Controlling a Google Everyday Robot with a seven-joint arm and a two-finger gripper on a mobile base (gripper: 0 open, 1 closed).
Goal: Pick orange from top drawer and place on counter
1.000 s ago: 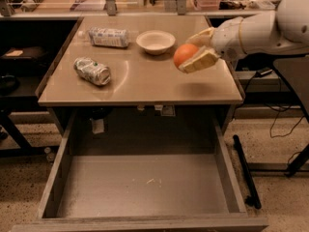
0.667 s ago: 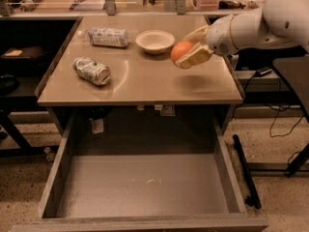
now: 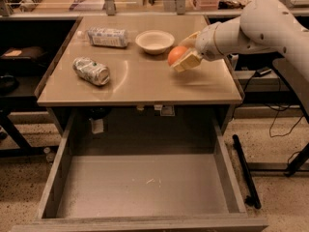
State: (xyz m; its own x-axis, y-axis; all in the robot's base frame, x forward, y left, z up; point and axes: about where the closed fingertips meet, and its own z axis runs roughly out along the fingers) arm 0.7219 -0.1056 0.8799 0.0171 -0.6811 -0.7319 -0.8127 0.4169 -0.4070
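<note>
The orange (image 3: pixel 175 54) is held between the pale fingers of my gripper (image 3: pixel 183 54), above the right part of the tan counter (image 3: pixel 140 83), just right of the white bowl (image 3: pixel 154 41). The white arm reaches in from the upper right. The gripper is shut on the orange and holds it slightly above the counter surface. The top drawer (image 3: pixel 145 185) stands pulled open below the counter front, its grey bottom bare.
A crushed silver can (image 3: pixel 91 71) lies on the counter's left side. A plastic water bottle (image 3: pixel 107 36) lies at the back left. Dark shelving stands to the left, and cables and a black bar lie on the floor at right.
The gripper has carried the orange a little to the left and farther over the counter, closer to the bowl. The drawer, can and bottle have not moved.
</note>
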